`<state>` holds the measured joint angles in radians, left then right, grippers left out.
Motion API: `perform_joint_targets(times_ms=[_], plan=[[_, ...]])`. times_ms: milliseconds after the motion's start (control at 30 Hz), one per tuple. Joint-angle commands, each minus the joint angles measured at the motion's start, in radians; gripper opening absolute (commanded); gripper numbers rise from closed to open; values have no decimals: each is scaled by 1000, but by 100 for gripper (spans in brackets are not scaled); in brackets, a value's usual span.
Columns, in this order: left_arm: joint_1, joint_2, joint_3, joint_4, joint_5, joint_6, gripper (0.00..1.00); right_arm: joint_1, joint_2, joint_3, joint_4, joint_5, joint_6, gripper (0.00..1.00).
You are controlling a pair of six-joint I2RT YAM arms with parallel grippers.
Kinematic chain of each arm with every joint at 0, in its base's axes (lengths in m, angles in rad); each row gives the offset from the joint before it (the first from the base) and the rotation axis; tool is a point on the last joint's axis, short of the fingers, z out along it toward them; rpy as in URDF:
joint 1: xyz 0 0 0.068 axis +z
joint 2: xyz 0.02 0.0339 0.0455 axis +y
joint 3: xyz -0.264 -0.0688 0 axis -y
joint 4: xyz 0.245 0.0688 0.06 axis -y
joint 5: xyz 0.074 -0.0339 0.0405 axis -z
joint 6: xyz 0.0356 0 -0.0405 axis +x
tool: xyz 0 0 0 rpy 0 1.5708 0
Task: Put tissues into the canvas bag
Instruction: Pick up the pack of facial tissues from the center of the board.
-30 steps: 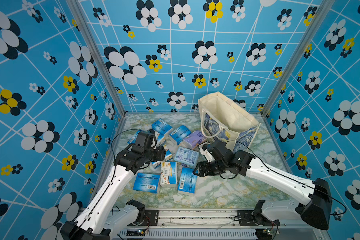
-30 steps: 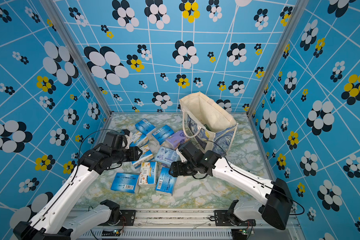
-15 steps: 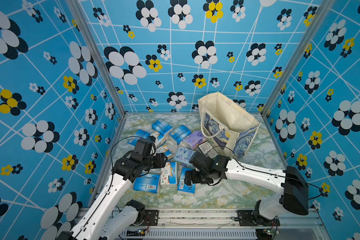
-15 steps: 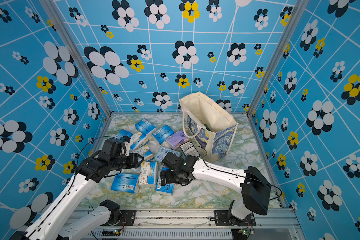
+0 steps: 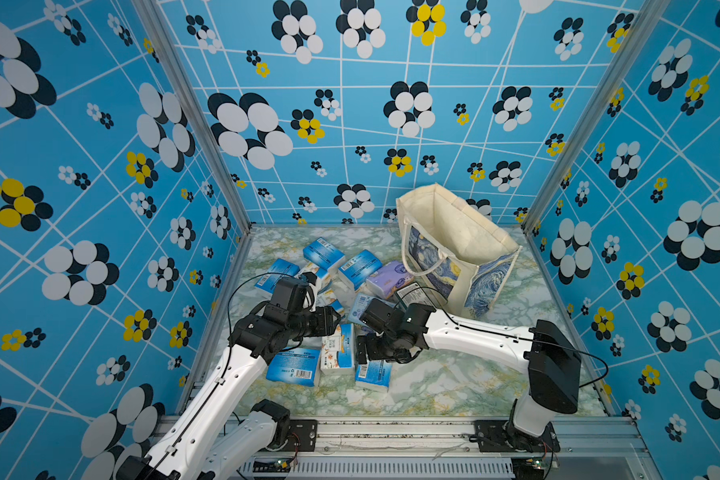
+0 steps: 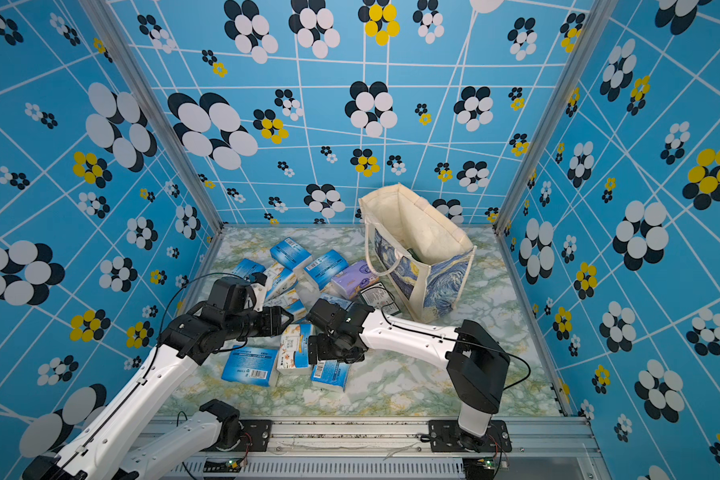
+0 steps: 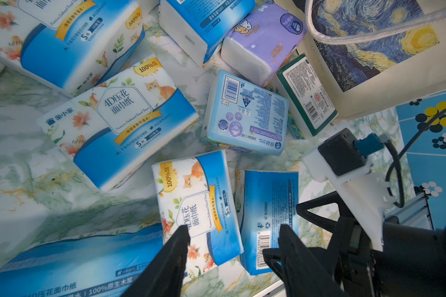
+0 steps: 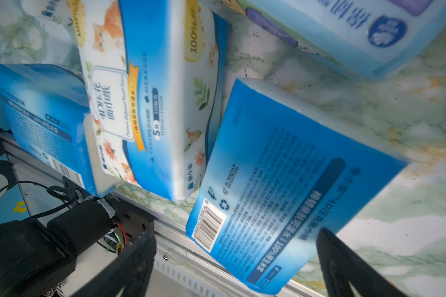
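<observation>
Several tissues packs lie scattered on the marble floor. The canvas bag (image 5: 454, 241) (image 6: 416, 232) stands open at the back right, its painted side also in the left wrist view (image 7: 371, 51). My right gripper (image 5: 362, 353) (image 8: 236, 240) is wide open just above a blue pack (image 5: 374, 374) (image 8: 281, 180) near the front. My left gripper (image 5: 335, 322) (image 7: 233, 235) is open over a white-orange pack (image 5: 337, 353) (image 7: 196, 205), holding nothing. A lilac pack (image 5: 385, 280) and a green-white pack (image 7: 307, 95) lie beside the bag.
A big blue pack (image 5: 294, 368) lies left of the white-orange one. The aluminium front rail (image 5: 391, 428) runs in front of the front packs. Patterned walls close three sides. The two grippers are close together over the front packs.
The right arm swung away from the bag toward the front and lowered over the front blue pack, its jaws widening. The left arm drew forward toward the front packs.
</observation>
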<state>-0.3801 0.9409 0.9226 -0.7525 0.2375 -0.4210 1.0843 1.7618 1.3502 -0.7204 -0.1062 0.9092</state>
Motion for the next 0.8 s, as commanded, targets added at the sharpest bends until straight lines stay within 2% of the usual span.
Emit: perform_joint_targets(times_ms=[0, 233, 767], plan=[[-4, 8, -20, 24, 24, 31, 59, 6, 36, 44, -85, 19, -9, 99], [0, 12, -32, 42, 32, 38, 60, 5, 48, 73, -155, 63, -8, 99], [21, 29, -27, 44, 52, 64, 61, 6, 133, 161, -213, 56, -40, 99]])
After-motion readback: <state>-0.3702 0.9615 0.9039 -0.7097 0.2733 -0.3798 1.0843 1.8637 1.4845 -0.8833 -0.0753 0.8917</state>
